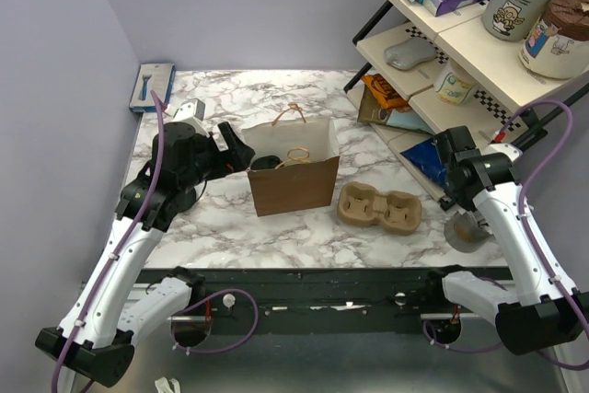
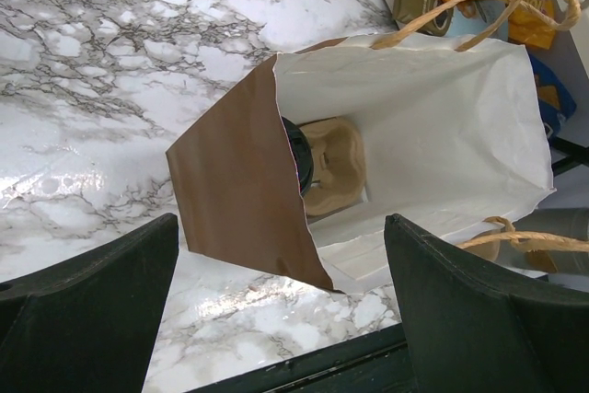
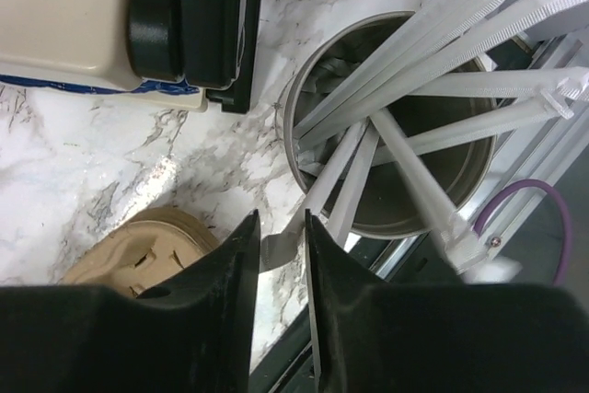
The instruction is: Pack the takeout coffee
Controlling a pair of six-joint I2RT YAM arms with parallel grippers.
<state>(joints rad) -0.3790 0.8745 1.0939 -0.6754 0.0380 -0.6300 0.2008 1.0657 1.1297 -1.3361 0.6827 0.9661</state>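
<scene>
The takeout coffee [image 1: 265,163] sits inside the open brown paper bag [image 1: 294,186]. Only its black lid [image 2: 298,156] shows there, next to a pulp tray [image 2: 337,165] on the bag's floor [image 2: 386,236]; the bag's brown wall hides the cup. My left gripper [image 1: 236,150] is just left of the bag's mouth, wide open [image 2: 281,315] and empty. My right gripper [image 1: 465,216] hangs over a metal tin [image 3: 405,181] of several paper-wrapped straws. Its fingers [image 3: 281,220] are closing on the flat end of one wrapped straw [image 3: 317,195].
A brown moulded-pulp cup tray [image 1: 379,207] lies right of the bag, seen too in the right wrist view [image 3: 138,250]. A shelf rack [image 1: 460,39] with boxes and mugs fills the back right, snack packets [image 1: 391,103] below it. A blue package [image 1: 152,86] leans at the back left wall.
</scene>
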